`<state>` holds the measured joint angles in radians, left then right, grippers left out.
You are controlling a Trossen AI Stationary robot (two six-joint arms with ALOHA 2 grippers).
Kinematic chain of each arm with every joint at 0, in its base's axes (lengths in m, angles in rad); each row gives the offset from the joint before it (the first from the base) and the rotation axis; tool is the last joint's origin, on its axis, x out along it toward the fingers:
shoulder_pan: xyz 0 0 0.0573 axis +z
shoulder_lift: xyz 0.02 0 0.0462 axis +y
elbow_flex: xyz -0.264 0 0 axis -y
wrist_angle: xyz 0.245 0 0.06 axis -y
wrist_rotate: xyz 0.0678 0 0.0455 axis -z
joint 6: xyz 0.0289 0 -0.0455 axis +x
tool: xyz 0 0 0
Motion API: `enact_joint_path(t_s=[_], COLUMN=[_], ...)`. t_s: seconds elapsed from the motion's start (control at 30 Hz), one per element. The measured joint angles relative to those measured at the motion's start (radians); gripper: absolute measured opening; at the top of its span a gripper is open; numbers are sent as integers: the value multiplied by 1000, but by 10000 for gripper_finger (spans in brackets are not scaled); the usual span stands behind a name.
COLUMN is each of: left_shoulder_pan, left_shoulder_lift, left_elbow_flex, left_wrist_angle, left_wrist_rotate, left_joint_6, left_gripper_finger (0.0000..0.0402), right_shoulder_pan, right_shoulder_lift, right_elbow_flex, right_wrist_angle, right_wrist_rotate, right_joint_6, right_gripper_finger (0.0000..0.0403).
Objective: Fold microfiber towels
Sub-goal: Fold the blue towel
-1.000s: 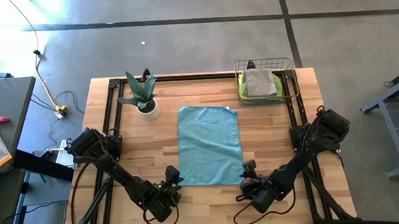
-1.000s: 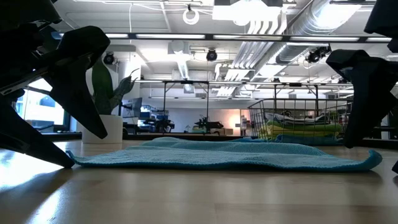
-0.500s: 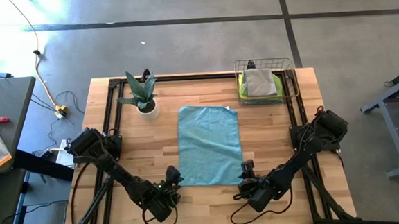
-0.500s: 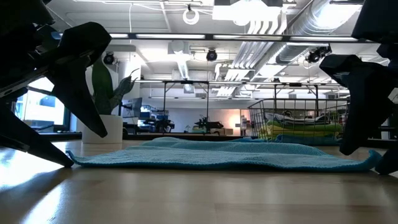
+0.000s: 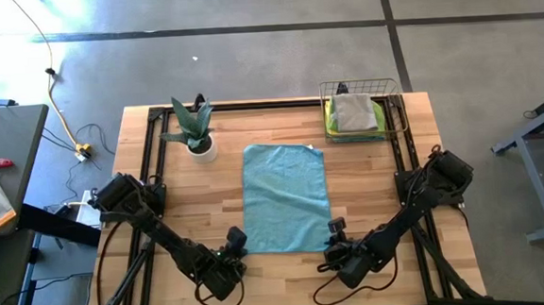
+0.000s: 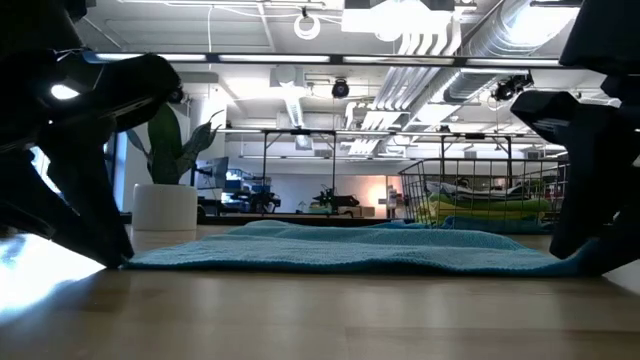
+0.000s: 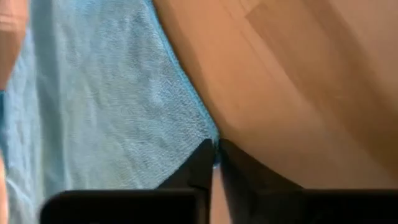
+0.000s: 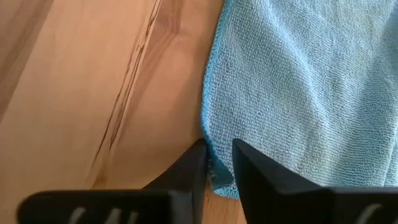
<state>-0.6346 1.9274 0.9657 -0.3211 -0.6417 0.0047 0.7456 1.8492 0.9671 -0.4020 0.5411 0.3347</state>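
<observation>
A teal-blue microfiber towel lies spread flat in the middle of the table, its long sides running near to far; the low view shows it as a low ridge. My left gripper is at its near-left corner and is shut on it. My right gripper is at the near-right corner, its fingers drawn in on the cloth with a narrow gap left. More towels, a grey one on top of lime green, lie in the wire basket at the far right. My left gripper pinches the towel's near-left corner between its two fingers, which slant down from the near side. The rest of the towel lies flat on the table. My right gripper has the towel's near-right corner between its two fingers, slanting down from the near side. The cloth fills the narrow gap between them and looks slightly bunched. The towel stays flat on the wood.
A potted plant stands at the far left of the table, left of the towel. The wire basket sits in the far right corner. Bare wood shows on both sides of the towel and along the near edge.
Both grippers have stayed at the towel's near corners and closed. My left gripper's fingers came together on the near-left corner in the last half second. My right gripper's fingers narrowed step by step around the near-right corner. The towel has not moved.
</observation>
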Motion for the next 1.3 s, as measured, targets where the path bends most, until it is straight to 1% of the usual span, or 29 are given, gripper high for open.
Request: enact_joint_path(t_s=[0.07, 0.17, 0.23, 0.3, 0.37, 0.47, 0.57, 0.63, 0.7, 0.77, 0.87, 0.93, 1.1, 1.2, 1.3], left_shoulder_pan=[0, -1, -2, -7, -10, -11, -14, -13, -13, -14, -13, -5, 46, 90, 139], left_shoulder_lift=[0, 0, 0, -15, -25, -57, -87, -94, -103, -110, -109, -109, -109, -109, -109], left_elbow_flex=[0, 0, 1, 5, 18, 71, 141, 181, 225, 264, 302, 313, 312, 306, 292], left_wrist_angle=[1, 4, 7, 0, -12, -29, -53, -75, -91, -138, -252, -321, -510, -545, -547], left_wrist_rotate=[8, 1, -10, 0, 31, 123, 271, 361, 399, 381, 302, 230, 61, 28, 11], left_joint_6=[-23, -66, -85, -118, -160, -233, -291, -313, -314, -311, -309, -319, -406, -420, -392], left_gripper_finger=[8, 12, 5, 3, 4, 2, 1, 1, 1, 1, 0, 0, 0, 0, 0], right_shoulder_pan=[0, -2, -2, -2, -9, -19, -23, -23, -23, -23, -30, -45, -109, -170, -245], right_shoulder_lift=[0, 1, 2, 1, 0, -1, -1, -2, -3, -3, -4, -4, -4, -5, -5], right_elbow_flex=[-1, -2, -3, 2, 25, 77, 145, 199, 250, 297, 347, 368, 379, 363, 339], right_wrist_angle=[5, 11, 16, 18, 16, 13, 7, -1, -43, -120, -263, -364, -581, -642, -630], right_wrist_rotate=[0, 1, 2, -22, -89, -238, -370, -437, -468, -466, -428, -380, -246, -164, -146], right_joint_6=[0, 0, 5, 32, 87, 150, 162, 157, 154, 155, 156, 155, 152, 118, 57], right_gripper_finger=[59, 27, 8, 6, 7, 2, 3, 2, 1, 2, 1, 1, 1, 1, 1])
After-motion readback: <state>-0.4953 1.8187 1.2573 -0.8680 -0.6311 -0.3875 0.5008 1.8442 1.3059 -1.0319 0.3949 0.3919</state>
